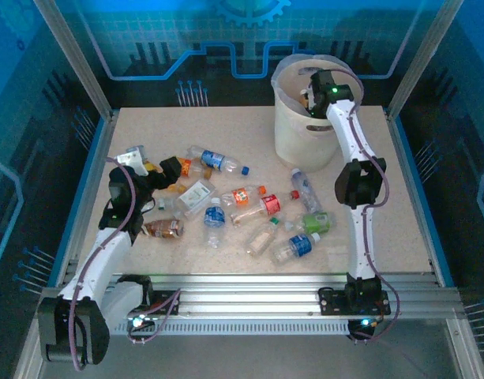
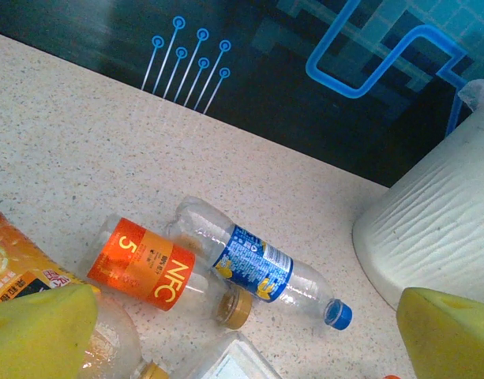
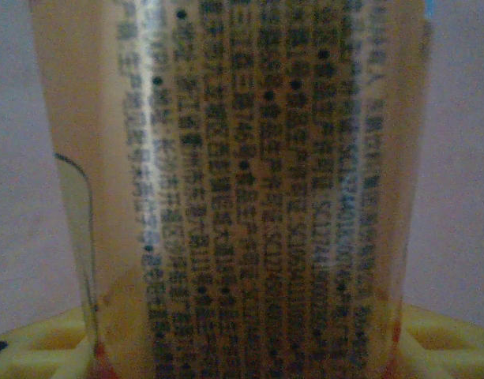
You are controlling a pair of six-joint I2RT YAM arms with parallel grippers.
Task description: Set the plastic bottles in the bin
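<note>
Several plastic bottles lie scattered over the table, among them a blue-labelled one (image 1: 214,160), a red-labelled one (image 1: 257,207) and a green-labelled one (image 1: 314,223). My right gripper (image 1: 313,95) hangs over the mouth of the white bin (image 1: 293,134), shut on an orange-tinted bottle (image 3: 249,181) with a printed label; yellow fingers (image 3: 36,347) flank it. My left gripper (image 2: 249,332) is open above the left pile, its yellow pads (image 2: 44,332) wide apart. Below it lie an orange NFC bottle (image 2: 147,264) and a blue-labelled, blue-capped bottle (image 2: 253,264).
The bin's ribbed wall (image 2: 439,229) stands to the right of the left gripper. A flat clear box-like container (image 1: 196,195) and a brown bottle (image 1: 164,228) lie near the left arm. Blue enclosure walls ring the table.
</note>
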